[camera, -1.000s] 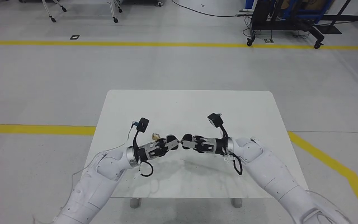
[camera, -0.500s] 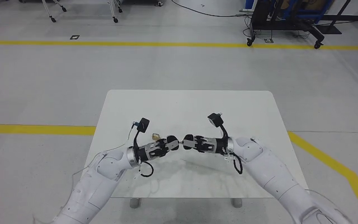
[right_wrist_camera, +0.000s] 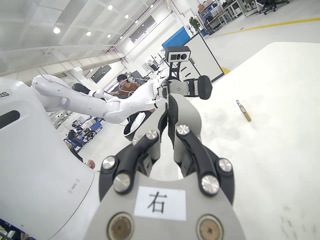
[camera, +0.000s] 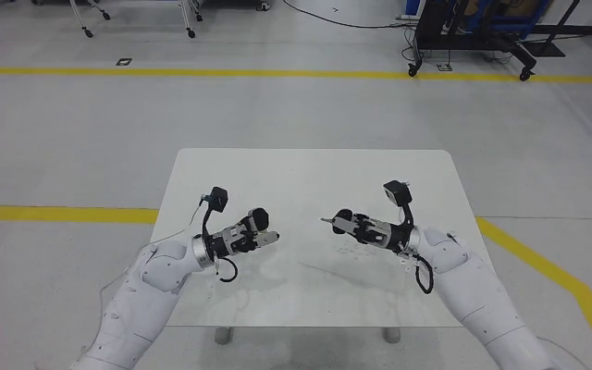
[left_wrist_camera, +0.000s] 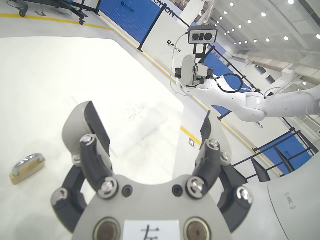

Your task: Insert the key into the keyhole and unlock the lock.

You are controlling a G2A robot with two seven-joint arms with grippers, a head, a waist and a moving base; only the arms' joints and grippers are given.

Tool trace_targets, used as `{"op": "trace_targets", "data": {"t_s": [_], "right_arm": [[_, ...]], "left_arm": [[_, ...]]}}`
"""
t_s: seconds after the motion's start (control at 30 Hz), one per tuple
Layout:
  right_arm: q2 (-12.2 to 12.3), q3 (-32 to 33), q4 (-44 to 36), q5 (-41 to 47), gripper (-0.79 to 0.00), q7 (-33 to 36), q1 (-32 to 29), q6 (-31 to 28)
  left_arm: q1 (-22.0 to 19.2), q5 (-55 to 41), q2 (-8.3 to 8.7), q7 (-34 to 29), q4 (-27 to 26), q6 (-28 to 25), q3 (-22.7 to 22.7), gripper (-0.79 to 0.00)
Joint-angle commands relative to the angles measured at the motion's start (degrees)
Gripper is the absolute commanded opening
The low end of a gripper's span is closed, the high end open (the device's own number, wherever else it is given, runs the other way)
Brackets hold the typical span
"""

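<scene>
Two grippers hover over the table (camera: 305, 166) middle: left gripper (left_wrist_camera: 147, 113) at 9 o'clock, fingers spread wide and empty; right gripper (right_wrist_camera: 170, 102) at 3 o'clock, pinched tight on the thin key (camera: 325, 220). The brass lock (left_wrist_camera: 27, 167) lies flat just beyond the left one.

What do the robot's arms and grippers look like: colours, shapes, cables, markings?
Both arms have glossy white shells with black cable loops at the wrists. The left gripper and right gripper have grey fingers, ribbed black pads, black linkages, white character labels.
</scene>
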Motion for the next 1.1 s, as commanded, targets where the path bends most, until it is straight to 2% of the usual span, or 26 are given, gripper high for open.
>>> {"op": "trace_targets", "data": {"t_s": [0.0, 0.13, 0.23, 0.3, 0.37, 0.43, 0.53, 0.7, 0.77, 0.83, 0.93, 1.07], "right_arm": [[-0.02, -0.07, 0.13, 0.02, -0.785, 0.02, 0.08, 0.00], [-0.02, -0.07, 0.13, 0.02, -0.785, 0.02, 0.08, 0.00], [-0.02, -0.07, 0.13, 0.02, -0.785, 0.02, 0.08, 0.00], [-0.02, -0.07, 0.13, 0.02, -0.785, 0.02, 0.08, 0.00], [-0.02, -0.07, 0.13, 0.02, -0.785, 0.02, 0.08, 0.00], [-0.02, -0.07, 0.13, 0.02, -0.785, 0.02, 0.08, 0.00], [-0.02, -0.07, 0.13, 0.02, -0.785, 0.02, 0.08, 0.00], [-0.02, -0.07, 0.13, 0.02, -0.785, 0.02, 0.08, 0.00], [-0.02, -0.07, 0.13, 0.02, -0.785, 0.02, 0.08, 0.00], [-0.02, -0.07, 0.13, 0.02, -0.785, 0.02, 0.08, 0.00], [-0.02, -0.07, 0.13, 0.02, -0.785, 0.02, 0.08, 0.00], [-0.02, -0.07, 0.13, 0.02, -0.785, 0.02, 0.08, 0.00]], "left_arm": [[0.00, -0.30, 0.00, 0.01, 0.01, -0.01, 0.01, 0.000], [-0.18, 1.28, 0.05, -0.04, -0.55, 0.22, -0.15, 0.000], [-1.56, 18.02, 0.49, 0.80, -4.22, 2.14, -1.89, 0.000], [-2.09, 28.56, 0.70, 2.61, -5.72, -0.25, -2.14, 0.000], [-3.63, 38.64, 0.95, 3.80, -4.45, -4.82, -2.14, 0.000], [-5.46, 44.62, 0.85, 6.90, -1.07, -7.20, -1.58, 0.000], [-8.83, 54.10, 0.47, 11.22, 3.14, -5.41, -0.22, 0.000], [-12.70, 64.08, -0.47, 18.67, 8.82, -3.83, 4.09, -0.132], [-14.12, 65.99, -0.93, 20.75, 11.54, -3.94, 5.97, -0.277], [-15.69, 68.56, -1.31, 21.52, 14.04, -3.52, 7.66, -0.388], [-17.50, 69.94, -1.81, 23.43, 17.21, -3.94, 9.38, -0.428], [-19.08, 70.76, -2.21, 25.44, 19.50, -4.28, 10.62, -0.520]]}}
